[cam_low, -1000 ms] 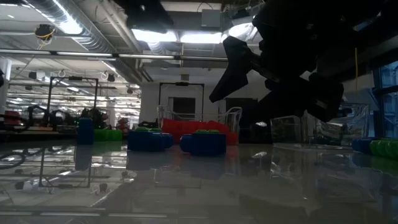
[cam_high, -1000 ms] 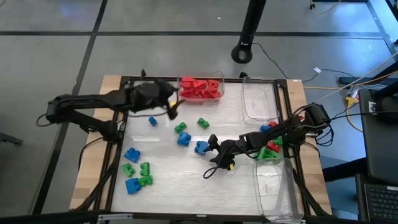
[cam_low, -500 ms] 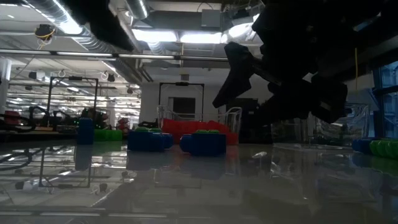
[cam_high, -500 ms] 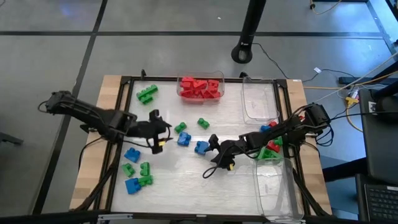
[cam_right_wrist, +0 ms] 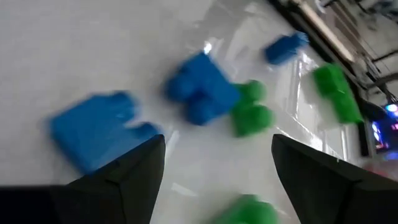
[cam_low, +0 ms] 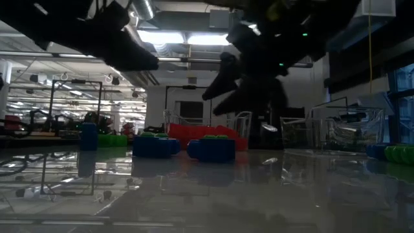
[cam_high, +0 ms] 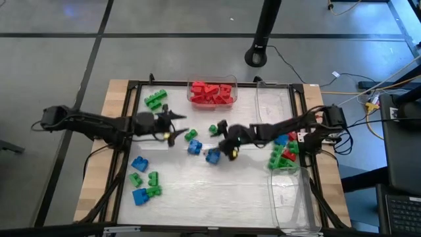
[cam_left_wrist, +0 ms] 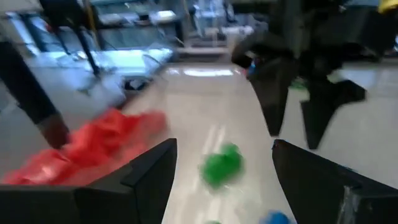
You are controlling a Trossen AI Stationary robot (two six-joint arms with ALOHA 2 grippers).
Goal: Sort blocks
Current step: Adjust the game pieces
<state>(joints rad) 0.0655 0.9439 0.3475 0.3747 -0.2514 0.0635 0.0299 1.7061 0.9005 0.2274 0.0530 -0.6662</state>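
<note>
Leftmost, blue and green blocks scattered on table. Then left gripper over table middle, fingers apart, holding nothing. Next, right gripper just beside a blue block, fingers apart, empty. Farther back, red blocks in a bin. Rightmost, mixed blocks by table edge.
</note>
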